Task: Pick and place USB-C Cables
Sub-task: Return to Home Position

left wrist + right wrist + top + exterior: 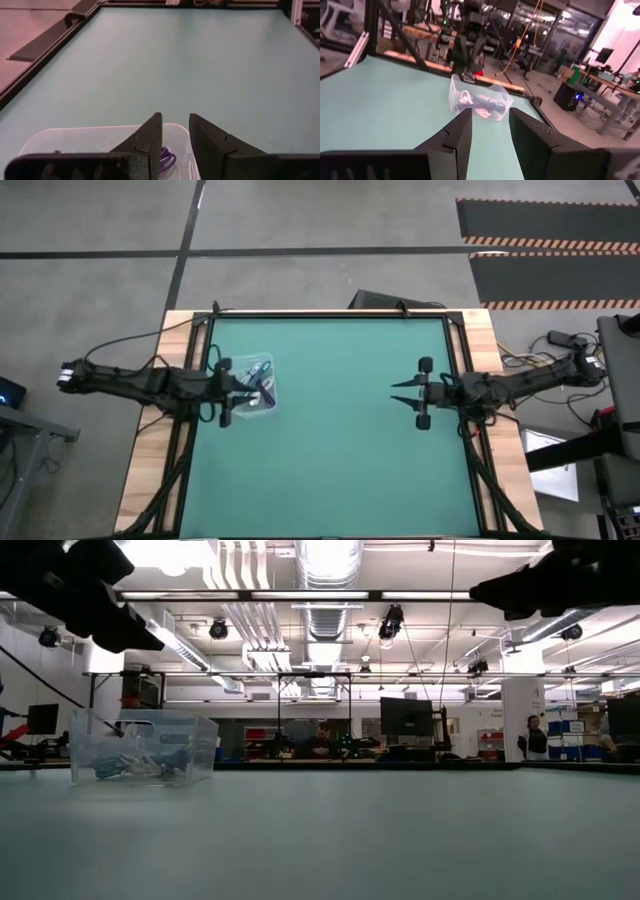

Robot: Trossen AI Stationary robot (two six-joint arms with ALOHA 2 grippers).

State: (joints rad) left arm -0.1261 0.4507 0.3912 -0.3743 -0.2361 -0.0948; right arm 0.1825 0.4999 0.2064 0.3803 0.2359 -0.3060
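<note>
Cables [258, 381] lie in the bin [273, 411], left on the table [340, 450].

The table [340, 460] has a flat teal-green top, with bare wooden strips [150, 450] along its left and right sides and a black rail frame [330, 313] around the green area. One thing rests directly on it: a clear plastic bin [250, 416], toward the left edge about midway along. The remaining green surface shows only a smooth, even mat.

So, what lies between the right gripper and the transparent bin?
Nothing: in the high view only bare table separates the right gripper from the transparent bin with the cables, under the left gripper.
</note>
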